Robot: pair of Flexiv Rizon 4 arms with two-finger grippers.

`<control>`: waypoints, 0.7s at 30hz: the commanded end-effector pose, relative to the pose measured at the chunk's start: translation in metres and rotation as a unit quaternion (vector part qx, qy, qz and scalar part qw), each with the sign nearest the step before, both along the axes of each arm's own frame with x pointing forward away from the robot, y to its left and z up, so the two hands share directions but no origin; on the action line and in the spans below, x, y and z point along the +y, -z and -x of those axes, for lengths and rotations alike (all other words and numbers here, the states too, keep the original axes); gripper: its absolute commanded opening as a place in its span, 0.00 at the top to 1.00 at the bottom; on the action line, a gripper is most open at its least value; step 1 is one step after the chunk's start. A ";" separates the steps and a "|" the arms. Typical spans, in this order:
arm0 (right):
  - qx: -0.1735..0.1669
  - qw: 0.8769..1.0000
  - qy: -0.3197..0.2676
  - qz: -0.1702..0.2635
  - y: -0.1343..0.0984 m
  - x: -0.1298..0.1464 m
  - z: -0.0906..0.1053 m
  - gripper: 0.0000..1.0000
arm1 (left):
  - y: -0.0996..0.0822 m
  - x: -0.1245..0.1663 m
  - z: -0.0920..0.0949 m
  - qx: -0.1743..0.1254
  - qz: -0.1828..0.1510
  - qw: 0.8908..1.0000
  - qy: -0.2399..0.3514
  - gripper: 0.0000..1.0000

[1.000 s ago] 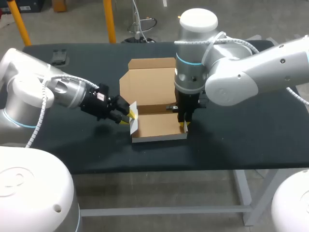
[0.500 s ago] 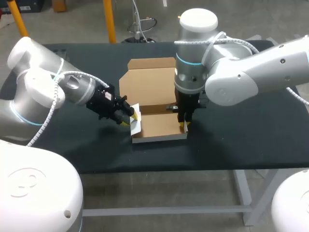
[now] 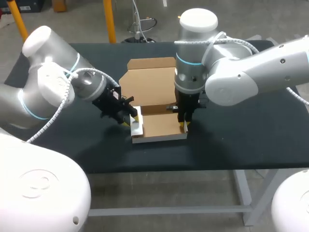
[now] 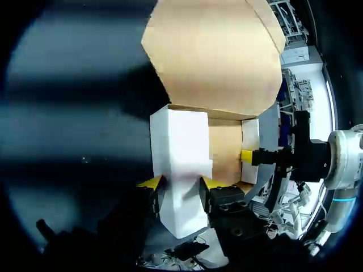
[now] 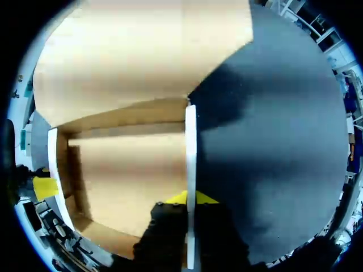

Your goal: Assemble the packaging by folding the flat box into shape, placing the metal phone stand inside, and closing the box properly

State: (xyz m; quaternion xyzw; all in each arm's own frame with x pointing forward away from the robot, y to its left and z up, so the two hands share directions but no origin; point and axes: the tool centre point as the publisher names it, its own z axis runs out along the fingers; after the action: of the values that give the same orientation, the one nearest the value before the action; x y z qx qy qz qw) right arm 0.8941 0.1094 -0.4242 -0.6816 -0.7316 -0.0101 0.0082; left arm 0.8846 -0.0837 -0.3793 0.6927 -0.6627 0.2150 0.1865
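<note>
Box (image 3: 159, 124) looks light, easily creased; left gripper (image 4: 180, 182) straddles left wall (image 4: 178, 141), right gripper (image 5: 191, 198) clamps right wall (image 5: 191, 147); best held gently

- A robotics lab, by the look of it.
- Two large white robot arms, the left arm (image 3: 48, 87) and the right arm (image 3: 256, 72), work over one dark-topped table (image 3: 241, 137).

The left arm (image 3: 72, 92) swings its elbow toward the table's far edge. The left gripper (image 3: 133, 119) edges closer to the box (image 3: 159, 126), whose left flap (image 3: 137, 126) now lies flatter.
</note>
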 end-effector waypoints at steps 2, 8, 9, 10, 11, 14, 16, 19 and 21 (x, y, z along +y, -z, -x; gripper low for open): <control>0.003 1.000 0.000 0.002 0.001 0.001 -0.002 1.00 | 0.006 -0.005 -0.006 0.015 -0.103 0.995 0.002 0.60; 0.003 1.000 0.000 0.002 0.001 0.001 -0.002 1.00 | 0.012 -0.003 -0.005 0.019 -0.140 0.990 0.001 0.65; 0.003 1.000 0.000 0.002 0.001 0.001 -0.002 1.00 | 0.013 -0.003 -0.005 0.020 -0.147 0.989 0.002 0.65; 0.003 1.000 0.000 0.002 0.001 0.001 -0.002 1.00 | 0.014 -0.003 -0.005 0.020 -0.154 0.988 0.001 0.66; 0.003 1.000 0.000 0.002 0.001 0.001 -0.002 1.00 | 0.015 -0.003 -0.005 0.020 -0.158 0.987 0.001 0.67; 0.003 1.000 0.000 0.002 0.001 0.001 -0.002 1.00 | 0.017 -0.002 -0.005 0.021 -0.177 0.984 0.001 0.69; 0.003 1.000 0.000 0.002 0.001 0.001 -0.002 1.00 | 0.018 -0.002 -0.005 0.021 -0.187 0.982 0.001 0.71; 0.003 1.000 0.000 0.002 0.001 0.001 -0.002 1.00 | 0.021 -0.002 -0.005 0.021 -0.207 0.978 0.000 0.72; 0.003 1.000 0.000 0.002 0.001 0.001 -0.002 1.00 | 0.022 -0.002 -0.005 0.022 -0.217 0.976 0.000 0.74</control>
State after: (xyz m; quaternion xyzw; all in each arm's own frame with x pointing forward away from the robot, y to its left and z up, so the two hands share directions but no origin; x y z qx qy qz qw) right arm 0.8941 0.1094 -0.4240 -0.6817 -0.7315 -0.0101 0.0082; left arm 0.8872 -0.0793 -0.3973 0.7113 -0.6817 0.1256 0.1164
